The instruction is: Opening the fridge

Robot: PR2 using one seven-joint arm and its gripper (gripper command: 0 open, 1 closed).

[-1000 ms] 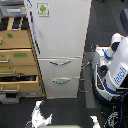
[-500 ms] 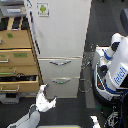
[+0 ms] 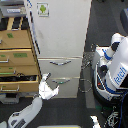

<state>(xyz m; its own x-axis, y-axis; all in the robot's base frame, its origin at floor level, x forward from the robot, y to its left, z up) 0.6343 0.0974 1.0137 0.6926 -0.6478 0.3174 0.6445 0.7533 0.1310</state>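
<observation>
Gripper (image 3: 48,84) points up and to the exterior view's right, fingers spread apart, nothing between them. One fingertip (image 3: 46,77) is at the fridge's lower left edge, next to the lower drawer; contact can't be judged at this resolution. The white arm (image 3: 31,109) rises from the bottom left, bent, forearm angled toward the fridge. Fridge (image 3: 60,40) stands centre frame, upper door shut with a green-and-white sticker (image 3: 43,9) near the top. Two drawers below it, each with a curved silver handle: upper handle (image 3: 59,62), lower handle (image 3: 61,80). Wooden cabinet (image 3: 17,55) touches the fridge's left side, with one drawer pulled out. A second white robot (image 3: 114,67) stands at the exterior view's right.
</observation>
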